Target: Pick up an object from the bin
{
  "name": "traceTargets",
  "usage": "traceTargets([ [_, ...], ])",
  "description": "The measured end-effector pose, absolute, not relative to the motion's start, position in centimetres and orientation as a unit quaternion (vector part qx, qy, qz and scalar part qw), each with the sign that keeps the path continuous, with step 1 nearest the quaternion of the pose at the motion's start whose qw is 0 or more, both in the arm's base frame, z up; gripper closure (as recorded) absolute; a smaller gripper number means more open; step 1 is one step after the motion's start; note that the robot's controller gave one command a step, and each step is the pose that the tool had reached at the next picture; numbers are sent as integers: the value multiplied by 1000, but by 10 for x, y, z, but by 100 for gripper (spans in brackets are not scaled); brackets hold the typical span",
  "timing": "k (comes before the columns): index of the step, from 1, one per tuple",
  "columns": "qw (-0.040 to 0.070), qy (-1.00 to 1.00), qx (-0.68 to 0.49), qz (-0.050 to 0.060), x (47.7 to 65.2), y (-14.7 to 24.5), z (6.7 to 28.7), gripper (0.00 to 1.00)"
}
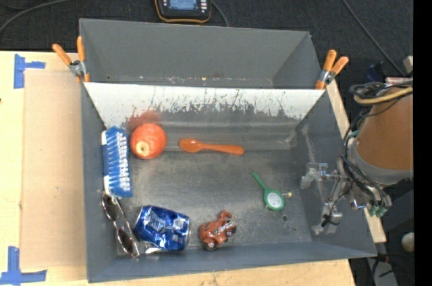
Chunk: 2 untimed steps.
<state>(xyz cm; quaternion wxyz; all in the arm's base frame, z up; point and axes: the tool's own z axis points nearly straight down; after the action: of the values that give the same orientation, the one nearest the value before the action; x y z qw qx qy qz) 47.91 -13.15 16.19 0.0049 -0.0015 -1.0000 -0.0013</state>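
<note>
The end effector, whose opening I cannot tell, hangs near the right wall of the grey metal bin, beside the small green plastic round-headed scoop; centring over its handle seems wise.

Inside a grey metal bin are seen an orange fruit, an orange spoon, a blue-and-white brush, a green tool, a white-printed blue drink can and a reddish-brown toy.
</note>
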Motion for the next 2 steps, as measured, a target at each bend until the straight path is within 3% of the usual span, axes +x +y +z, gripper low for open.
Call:
traceTargets([
  [1,1,-1000,1,0,481,-131,166,0],
  [2,4,-999,-44,-2,490,-109,67,0],
])
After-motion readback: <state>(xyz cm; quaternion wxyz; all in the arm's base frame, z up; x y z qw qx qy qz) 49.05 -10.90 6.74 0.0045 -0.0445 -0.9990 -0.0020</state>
